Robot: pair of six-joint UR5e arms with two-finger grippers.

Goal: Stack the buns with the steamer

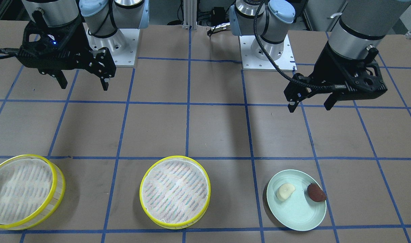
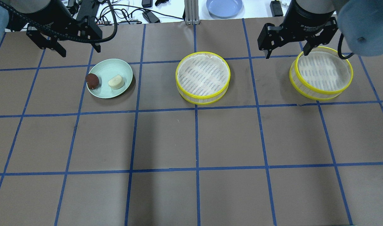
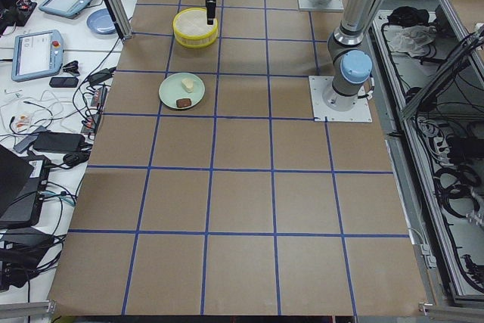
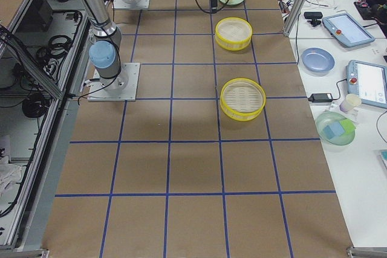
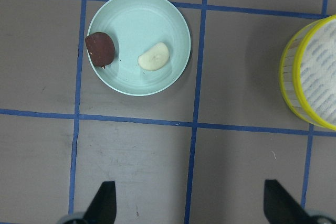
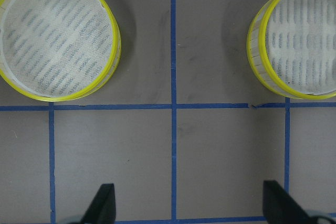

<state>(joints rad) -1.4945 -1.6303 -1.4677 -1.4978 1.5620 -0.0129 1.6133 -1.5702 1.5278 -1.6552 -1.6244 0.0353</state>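
Overhead exterior view: cream bun (image 2: 116, 82) and brown bun (image 2: 92, 81) lie apart on a pale green plate (image 2: 112, 67), the brown one at its rim, the cream one nearer the middle. Neither is touched by an arm.

Left gripper (image 2: 80, 51) hangs above the worktop (image 2: 166, 141), fingers spread wide, nothing between them. In the left wrist view the plate sits ahead of this gripper, on the side of its left finger. A yellow-rimmed steamer (image 2: 202, 98) shows ahead and off to the other side.

Right gripper (image 2: 286, 54) is also raised, fingers wide apart, empty. In the right wrist view, that first steamer lies ahead on one side and a second steamer (image 2: 307, 91) ahead on the other. Bare worktop lies directly under the fingers. Both steamers hold only a white liner.
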